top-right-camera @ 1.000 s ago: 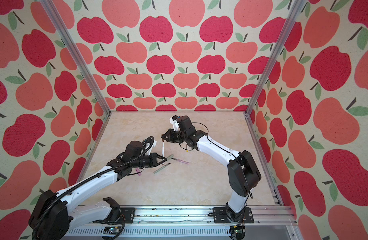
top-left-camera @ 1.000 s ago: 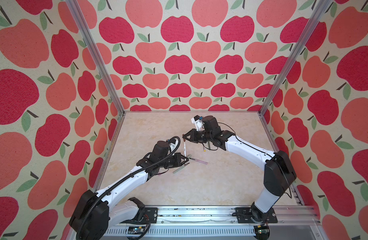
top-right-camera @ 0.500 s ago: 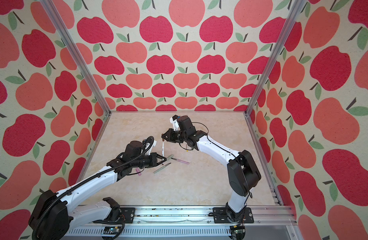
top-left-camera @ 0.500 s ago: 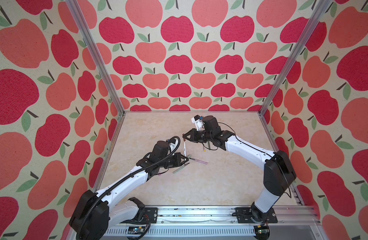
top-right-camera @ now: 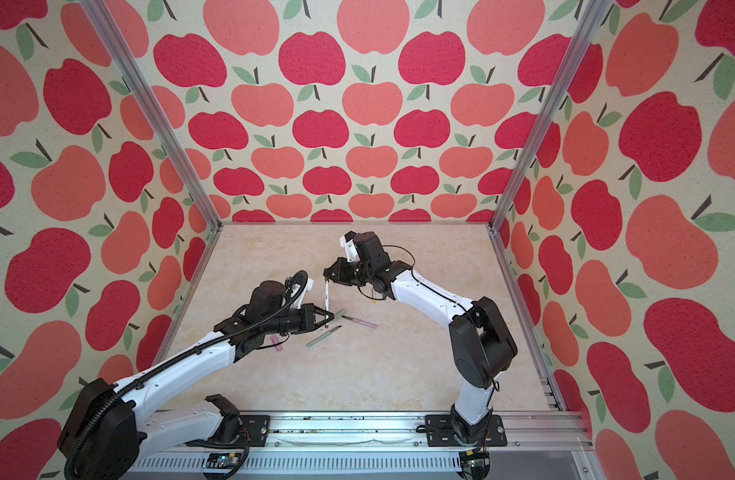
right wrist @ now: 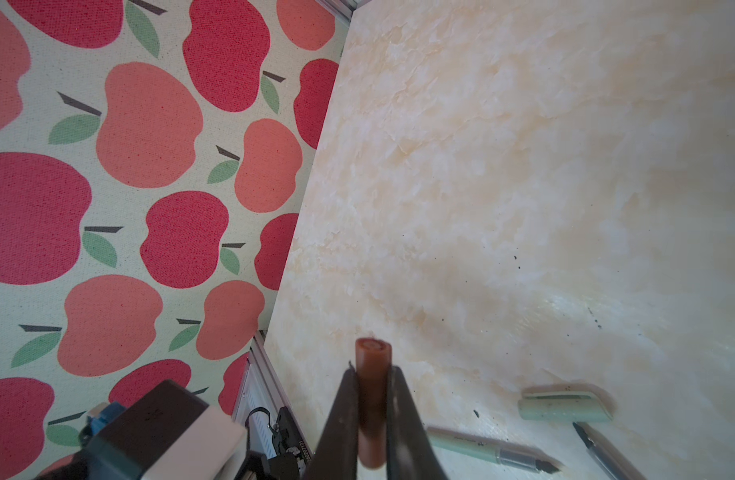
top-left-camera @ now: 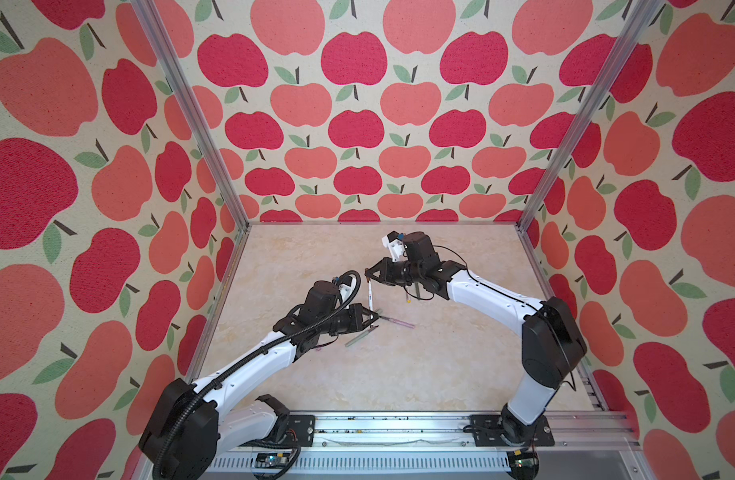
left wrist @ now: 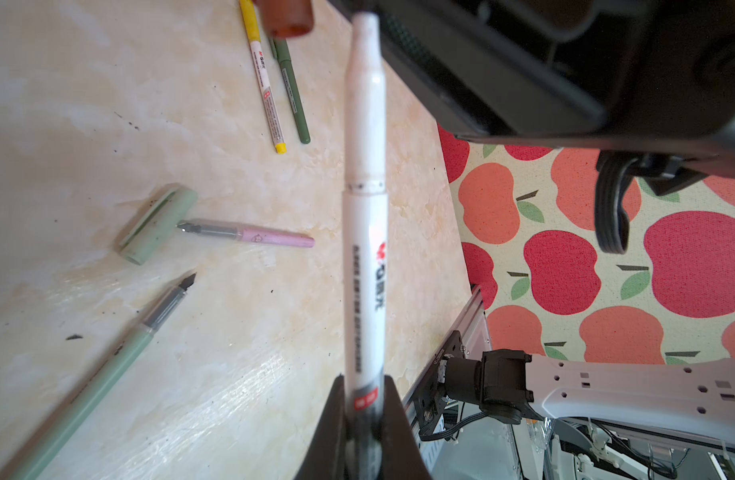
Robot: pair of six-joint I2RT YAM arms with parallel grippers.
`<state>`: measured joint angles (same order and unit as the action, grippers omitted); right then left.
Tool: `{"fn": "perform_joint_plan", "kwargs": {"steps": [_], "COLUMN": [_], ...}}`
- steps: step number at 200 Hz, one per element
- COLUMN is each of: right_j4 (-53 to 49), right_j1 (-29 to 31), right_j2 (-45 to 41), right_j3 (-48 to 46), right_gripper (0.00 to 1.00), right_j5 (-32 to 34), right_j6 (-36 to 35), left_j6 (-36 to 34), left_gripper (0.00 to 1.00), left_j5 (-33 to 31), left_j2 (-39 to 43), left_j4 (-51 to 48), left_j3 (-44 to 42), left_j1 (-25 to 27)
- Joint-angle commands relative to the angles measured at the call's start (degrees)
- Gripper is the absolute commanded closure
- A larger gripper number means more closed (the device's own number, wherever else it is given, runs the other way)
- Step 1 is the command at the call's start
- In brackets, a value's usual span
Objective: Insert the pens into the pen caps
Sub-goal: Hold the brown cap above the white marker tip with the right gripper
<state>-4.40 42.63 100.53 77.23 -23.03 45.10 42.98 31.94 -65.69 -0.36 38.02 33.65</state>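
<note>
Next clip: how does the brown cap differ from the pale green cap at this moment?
Colour: the brown cap is reddish brown, the pale green cap mint.
Support: the brown cap is clamped in the right tool, off the table; the pale green cap lies loose on it.
Shared: both are short tubes with no pen in them.

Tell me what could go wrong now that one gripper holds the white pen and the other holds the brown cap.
The brown cap in the right gripper appears beside the tip of the white pen in the left wrist view, not in line, so pushing now may miss or jam. The left gripper pinches the pen only near its tail, so a sideways push could tilt it or make it slip.
</note>
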Motion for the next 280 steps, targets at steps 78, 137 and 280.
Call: {"fn": "perform_joint_plan", "kwargs": {"steps": [78,137,280], "right_j4": [0.54,-0.45,-0.43], "right_j1": [-0.36,0.07,0.84], "right_j2": [-4.59,-4.99,-3.46], "right_j3": [1.35,0.29,-0.47], "right_gripper": [0.94,0.95,0.95], "right_j5": [1.14,1.57,2.51], "right_j6": [0.34,-0.23,-0.64], "left_j6": [0.44,0.35,0.17], "left_gripper": [1.00,1.00,1.00], "left_j5": [0.22,0.22,0.08], "left_j2": [-0.64,-0.17,0.75], "left_j4": [0.98,0.80,0.01], "left_j3": [0.04,0.36,0.69], "left_j1": [0.32,0.30,0.29]}}
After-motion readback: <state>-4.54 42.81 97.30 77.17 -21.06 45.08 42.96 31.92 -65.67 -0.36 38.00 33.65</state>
